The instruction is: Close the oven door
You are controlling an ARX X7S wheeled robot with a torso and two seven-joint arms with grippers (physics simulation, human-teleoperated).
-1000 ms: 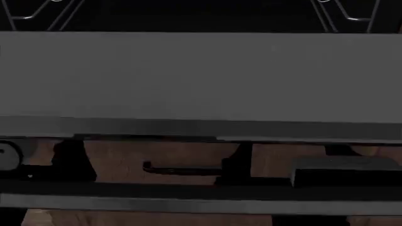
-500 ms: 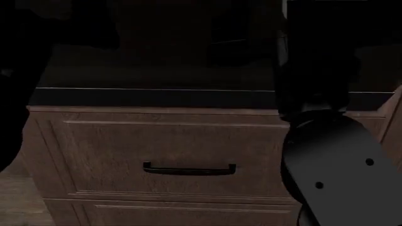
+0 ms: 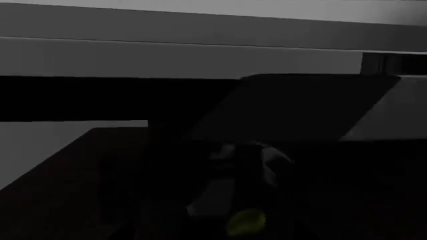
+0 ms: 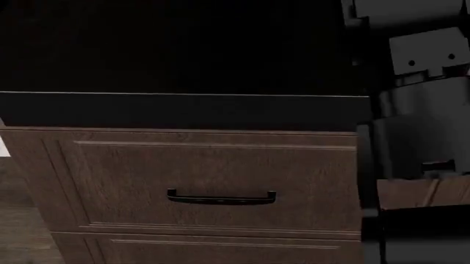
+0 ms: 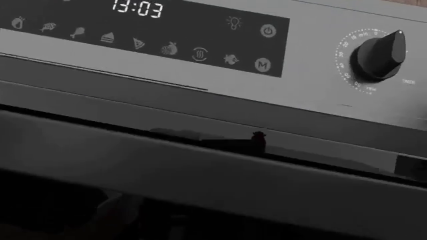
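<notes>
The oven door (image 4: 184,55) fills the upper head view as a wide black slab, with its lower edge (image 4: 184,113) just above the wood drawer. In the right wrist view the door's grey upper rim (image 5: 200,170) lies close under the control panel, and a thin dark gap runs between them. My right gripper (image 5: 193,225) is a dark shape against the door, its jaws lost in shadow. My left gripper (image 3: 227,205) is also in deep shadow under grey oven surfaces (image 3: 167,55). My right arm (image 4: 422,126) rises beside the door's right end.
The oven's control panel carries a lit display (image 5: 137,8) reading 13:03 and a black knob (image 5: 380,52). Below the door sits a brown wood drawer (image 4: 206,165) with a black bar handle (image 4: 220,198). A second drawer front (image 4: 206,250) lies under it.
The door lay flat with its grey inner face up a second ago. It has swung up, and its black outer face now shows. My right arm has risen beside it.
</notes>
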